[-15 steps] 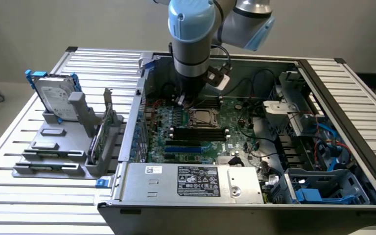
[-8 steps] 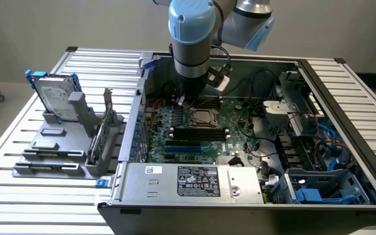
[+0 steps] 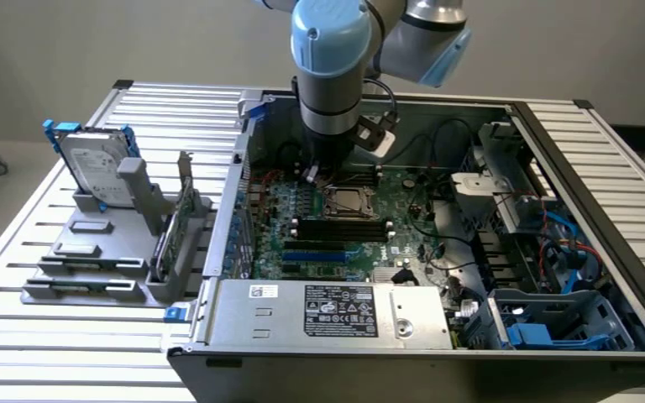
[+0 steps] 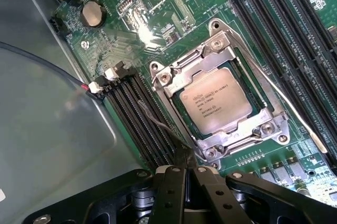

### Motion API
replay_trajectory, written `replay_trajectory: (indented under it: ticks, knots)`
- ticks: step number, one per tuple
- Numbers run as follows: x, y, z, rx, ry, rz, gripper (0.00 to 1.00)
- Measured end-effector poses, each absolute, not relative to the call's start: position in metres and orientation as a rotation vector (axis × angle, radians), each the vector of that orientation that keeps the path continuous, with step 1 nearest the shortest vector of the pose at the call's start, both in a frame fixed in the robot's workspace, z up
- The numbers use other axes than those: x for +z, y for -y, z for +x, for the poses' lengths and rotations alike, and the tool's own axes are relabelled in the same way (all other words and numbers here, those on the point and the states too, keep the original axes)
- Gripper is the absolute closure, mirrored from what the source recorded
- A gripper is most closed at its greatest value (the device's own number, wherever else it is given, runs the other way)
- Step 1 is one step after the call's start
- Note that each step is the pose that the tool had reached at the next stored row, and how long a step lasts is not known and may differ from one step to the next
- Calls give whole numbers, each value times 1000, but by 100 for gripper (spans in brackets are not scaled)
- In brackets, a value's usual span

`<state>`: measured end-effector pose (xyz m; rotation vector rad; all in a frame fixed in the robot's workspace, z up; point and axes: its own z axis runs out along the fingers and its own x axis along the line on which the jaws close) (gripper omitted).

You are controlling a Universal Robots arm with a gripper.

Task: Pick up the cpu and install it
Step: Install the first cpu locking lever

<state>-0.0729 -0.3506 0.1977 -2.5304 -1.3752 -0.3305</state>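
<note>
The cpu [image 4: 218, 100] lies flat in the socket [image 4: 221, 42] at the middle of the board [image 4: 131, 34], printed face up. The socket's metal frame lies around its edges, so the chip looks already seated rather than waiting to be picked up. The end effector [image 4: 184, 153] hangs just beside one corner of that socket, its fingers pressed together with nothing between them. I judge that this narrow, pointed stance suits pressing at small socket hardware better than grasping a flat chip. A thin wire lever [image 4: 287, 108] runs along the socket's other side, between it and a bank of memory slots [image 4: 284, 29]; whether it is latched I cannot tell. In the exterior view the arm [image 3: 328, 75] reaches straight down into the open case [image 3: 547, 168]. The case lies on its side on the slatted worktop [image 3: 31, 336], so the board faces up and the socket can be approached from above. A hard drive [image 3: 93, 164] stands in a grey rack [image 3: 87, 252] on the exterior view's left, well apart from the work.
</note>
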Motion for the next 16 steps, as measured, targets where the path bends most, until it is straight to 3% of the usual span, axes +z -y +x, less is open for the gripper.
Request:
replay_trajectory:
  ticks: [16]
  knots:
    - [194, 351, -68, -331, 1373, -2532, 89]
